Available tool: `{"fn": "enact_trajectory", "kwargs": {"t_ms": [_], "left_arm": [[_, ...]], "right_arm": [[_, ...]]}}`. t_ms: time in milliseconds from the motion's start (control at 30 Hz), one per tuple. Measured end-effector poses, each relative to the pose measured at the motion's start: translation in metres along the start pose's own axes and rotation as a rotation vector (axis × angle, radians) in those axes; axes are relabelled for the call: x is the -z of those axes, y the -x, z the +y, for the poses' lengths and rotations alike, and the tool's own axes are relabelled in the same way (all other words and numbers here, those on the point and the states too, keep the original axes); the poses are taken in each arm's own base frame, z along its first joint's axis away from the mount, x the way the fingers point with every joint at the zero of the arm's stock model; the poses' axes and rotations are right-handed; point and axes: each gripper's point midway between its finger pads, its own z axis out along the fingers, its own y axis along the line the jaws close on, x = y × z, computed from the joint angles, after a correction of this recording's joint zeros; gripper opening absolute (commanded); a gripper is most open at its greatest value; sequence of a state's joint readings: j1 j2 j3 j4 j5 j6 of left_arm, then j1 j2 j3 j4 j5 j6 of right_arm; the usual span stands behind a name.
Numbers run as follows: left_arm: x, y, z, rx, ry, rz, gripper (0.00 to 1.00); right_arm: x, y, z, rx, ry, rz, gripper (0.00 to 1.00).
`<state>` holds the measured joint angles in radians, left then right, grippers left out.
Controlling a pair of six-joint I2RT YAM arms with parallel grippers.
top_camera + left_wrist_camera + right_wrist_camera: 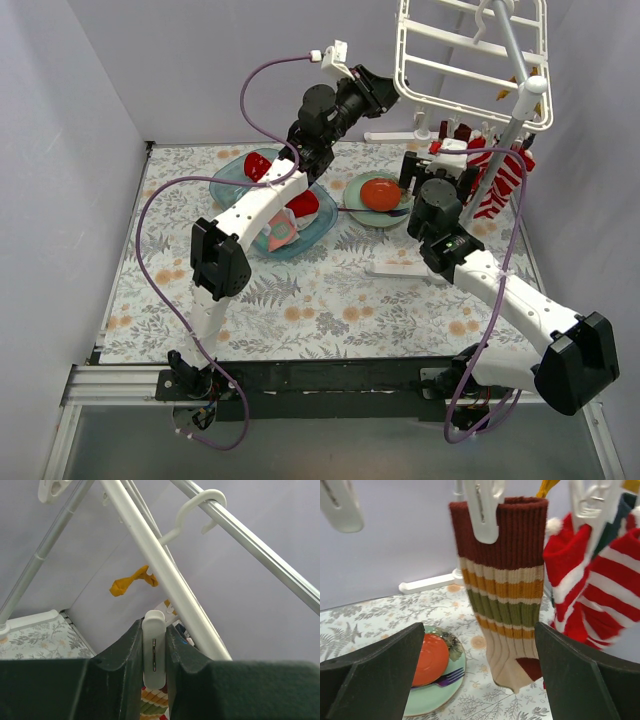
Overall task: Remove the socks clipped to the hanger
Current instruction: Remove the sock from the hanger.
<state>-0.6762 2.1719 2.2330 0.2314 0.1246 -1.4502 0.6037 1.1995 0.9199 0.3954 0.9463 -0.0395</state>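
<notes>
**Left pinched on a clip, right spread wide at the striped sock**

My left gripper (pixel 154 627) is raised above the far edge of the worktop (pixel 300 300). Its two fingers are clamped on a white clip (pixel 154 660) that dangles from the hanger (pixel 167 580). The clip stands upright between my pads, squeezed from both sides. Past it I see a mustard sock (pixel 131 583) hanging just beside one of the rack's bars.

My right gripper (pixel 477 630) is released, its jaws spread as wide as they go and nothing between them. It points at a ribbed sock (pixel 505 590) banded in maroon, cream, mustard and green. Another clip (pixel 482 510) grips that sock by its cuff, and its toe hangs just above the cloth.

To its right hang the other socks (pixel 497 185), bunched together:
- a red sock (pixel 565 555)
- a red-and-white striped sock (pixel 612 590)
- a navy sock (pixel 626 510), behind the other two

The hanger hangs over the far right corner of the worktop. A green plate (pixel 437 697) with an orange bowl (pixel 431 657) sits near the far edge, below the ribbed sock. A blue tub (pixel 228 175) lies left of the plate, under my left arm.
</notes>
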Motion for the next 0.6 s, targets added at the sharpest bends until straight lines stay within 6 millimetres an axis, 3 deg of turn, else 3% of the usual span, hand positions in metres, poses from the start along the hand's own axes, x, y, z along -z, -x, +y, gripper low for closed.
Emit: {"fn": "enact_trajectory", "kwargs": {"t_ms": [233,400,433,500,533,600], "left_arm": [[0.000,-0.002,-0.001,-0.004,-0.006,0.007,0.00],[0.000,-0.002,-0.001,-0.008,-0.006,0.008,0.00],[0.000,-0.002,-0.001,-0.009,-0.006,0.008,0.00],[0.000,-0.003,-0.001,-0.011,-0.007,0.009,0.00],[0.000,-0.003,-0.001,-0.012,-0.007,0.009,0.00],[0.000,-0.003,-0.001,-0.014,-0.007,0.011,0.00]], "right_arm": [[-0.002,0.003,-0.017,0.010,-0.109,-0.014,0.95],[-0.005,0.002,-0.026,0.047,-0.150,-0.016,0.66],[-0.006,0.003,-0.028,0.052,-0.159,-0.021,0.51],[-0.007,0.006,-0.031,0.064,-0.165,-0.030,0.36],[-0.007,0.006,-0.032,0.066,-0.163,-0.035,0.22],[-0.007,0.005,-0.031,0.086,-0.146,-0.036,0.14]]}}
